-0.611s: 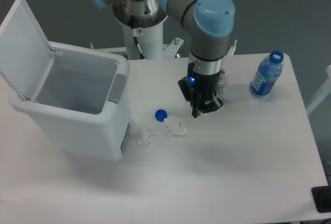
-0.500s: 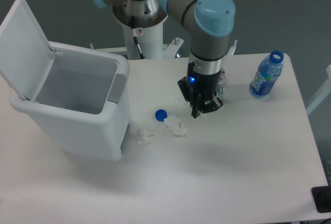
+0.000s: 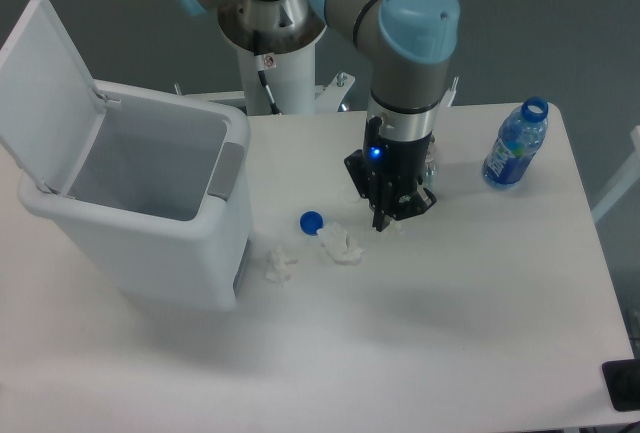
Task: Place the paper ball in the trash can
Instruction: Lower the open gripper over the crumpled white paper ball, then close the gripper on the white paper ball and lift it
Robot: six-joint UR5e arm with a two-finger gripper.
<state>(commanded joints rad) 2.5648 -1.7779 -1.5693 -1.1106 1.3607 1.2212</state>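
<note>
A UR5e arm's gripper hangs fingertips-down well above a white table, a blue light glowing on its wrist; the dark fingers are closed and empty. A sliver of white shows behind the fingertips, too small to tell if it is the paper ball. Two crumpled white wads lie nearby: one just left of the gripper beside a blue bottle cap, another close to the trash can. The white bin stands at the table's left, lid raised. A blue water bottle stands capped at right.
</note>
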